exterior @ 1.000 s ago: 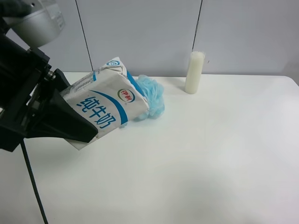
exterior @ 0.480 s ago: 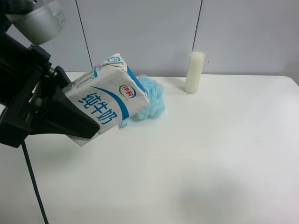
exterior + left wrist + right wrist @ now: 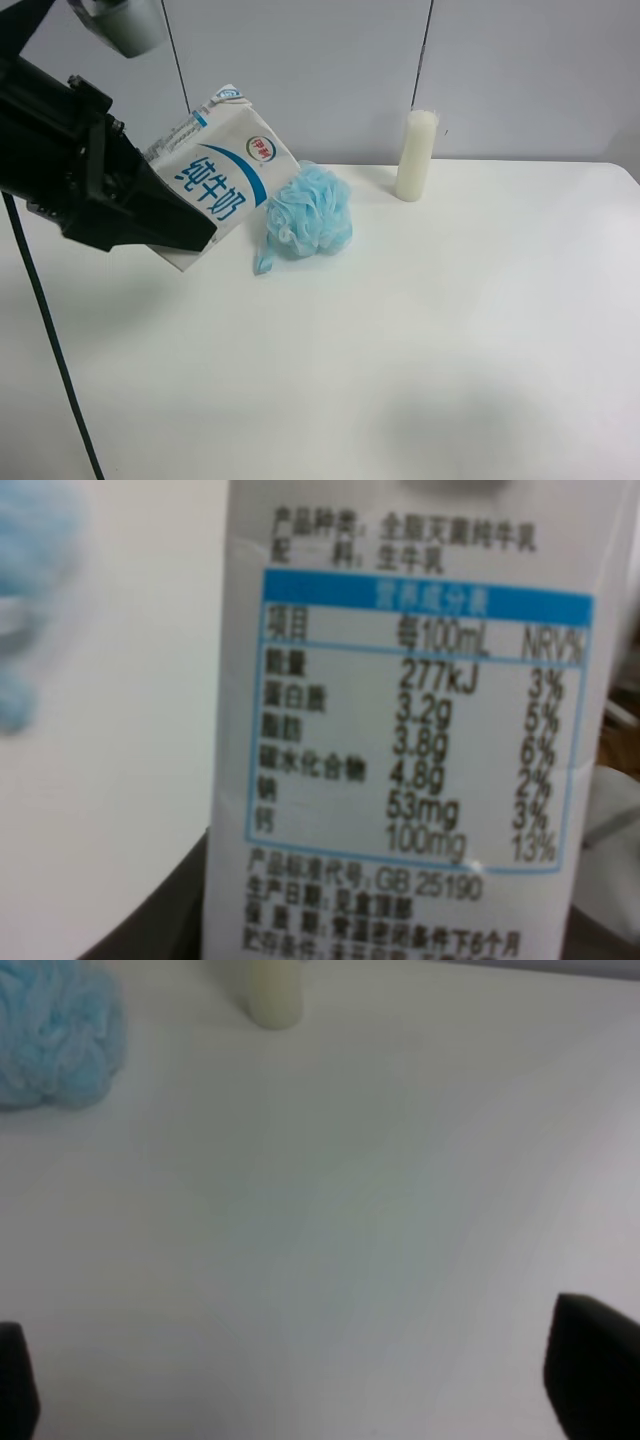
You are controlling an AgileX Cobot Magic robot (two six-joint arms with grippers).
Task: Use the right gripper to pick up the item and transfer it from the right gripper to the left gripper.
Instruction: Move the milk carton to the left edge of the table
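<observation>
Evidently past handover; judged complete. Noted item [image 3: 225,180] pinched in left gripper [image 3: 170,215], aloft, tilted, near pouf [image 3: 310,210]. Noted right gripper [image 3: 305,1375] spread, empty, apart from pouf.

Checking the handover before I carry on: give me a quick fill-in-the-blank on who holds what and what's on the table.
1. The left tool holds the milk carton ____ rather than upright.
2. The right tool is ____ and holds nothing.
3. The bath sponge on the table is ____ in colour.
Missing words: tilted; open; blue.
</observation>
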